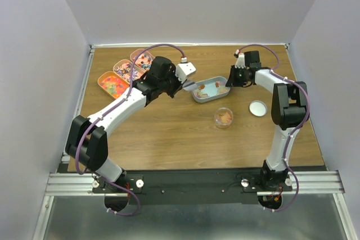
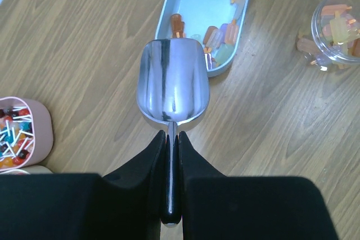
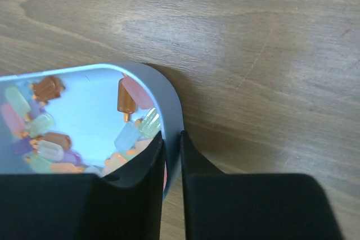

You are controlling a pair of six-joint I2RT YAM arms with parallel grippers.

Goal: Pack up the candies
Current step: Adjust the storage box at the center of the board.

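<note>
- Two claws are mine, and both are closed on something. My left claw [image 2: 170, 136] is pinched tight on the thin dark handle of a silver scoop [image 2: 173, 82]. My right claw [image 3: 171, 139] straddles the end wall of the pale blue tin [image 3: 169, 102], one finger inside and one outside, pressed on the rim.
- Plain metal is what I see up close: the tin's wall is a flat pale blue and the scoop's bowl is bare and polished. Any lettering on the farther containers is too small for me to tell.
- My left arm runs from its base at the near left, bends low, and reaches diagonally to the middle of the table [image 1: 169, 139]. The scoop points at the tin's left end with its lip over that end; I cannot tell whether it touches.
- My right arm rises from the near right, folds at the elbow, and comes back leftward to the tin's right end.
- The candies [image 2: 212, 35], small lolly shapes in orange, pink and pastel, lie along the inside of the pale blue tin. More sit in a clear jar [image 1: 223, 117] nearer my bases. Its round lid [image 1: 258, 108] lies apart, to the jar's right.
- Three tins [image 1: 128, 70] of mixed sweets line up side by side at the far left.
- The table is wood-grain, with pale grey walls [image 1: 34, 54] on three sides and a metal rail [image 1: 191, 181] along the near edge.
</note>
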